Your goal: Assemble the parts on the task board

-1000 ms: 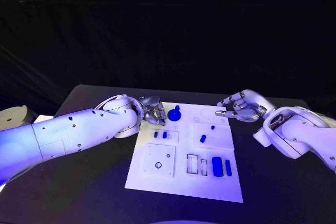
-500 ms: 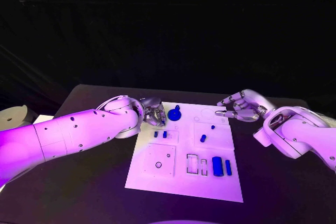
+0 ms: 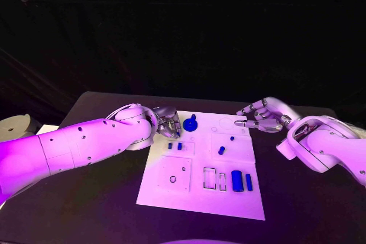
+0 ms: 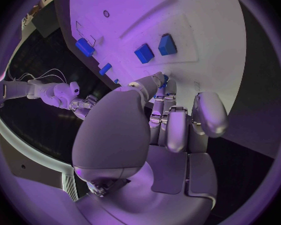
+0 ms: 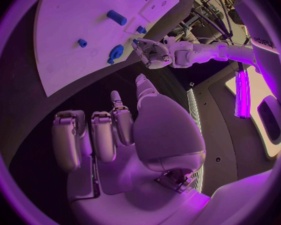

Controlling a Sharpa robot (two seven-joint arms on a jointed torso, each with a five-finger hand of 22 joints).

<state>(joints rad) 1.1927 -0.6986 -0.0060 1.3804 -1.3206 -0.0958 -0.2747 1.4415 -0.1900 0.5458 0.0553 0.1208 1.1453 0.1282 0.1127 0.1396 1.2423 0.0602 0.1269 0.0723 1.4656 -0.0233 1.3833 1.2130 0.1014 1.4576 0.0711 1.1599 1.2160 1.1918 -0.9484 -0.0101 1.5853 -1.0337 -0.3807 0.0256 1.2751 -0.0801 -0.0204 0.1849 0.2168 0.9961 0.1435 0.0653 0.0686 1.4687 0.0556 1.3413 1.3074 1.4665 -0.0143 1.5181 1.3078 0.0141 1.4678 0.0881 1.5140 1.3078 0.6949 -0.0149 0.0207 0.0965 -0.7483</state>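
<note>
Several blue parts are seen on the task board (image 3: 229, 201), the white plate lying in the middle of the black surface (image 3: 91, 207). A round blue part with a knob (image 3: 190, 124) stands at the far left of the board. Two small blue blocks (image 3: 174, 146) sit side by side further toward the near side, and a small blue peg (image 3: 221, 150) stands near the board's middle. Two upright blue bars (image 3: 241, 181) are set at the near right, beside two pale slotted recesses.

The left hand (image 3: 167, 125) is placed at the far left edge of the board, just beside the round part. Its fingers (image 4: 162, 92) are curled inward, with the tips close to that part; whether the part is touched or pinched cannot be told from the pictures. In the left wrist view the two blue blocks (image 4: 154, 49) lie just beyond the fingertips, apart from them.

The right hand (image 3: 263, 118) is held above the surface just off the far right corner of the board, well apart from every blue part. Its fingers (image 5: 103, 135) are bent loosely and spread, and nothing is held in them.
</note>
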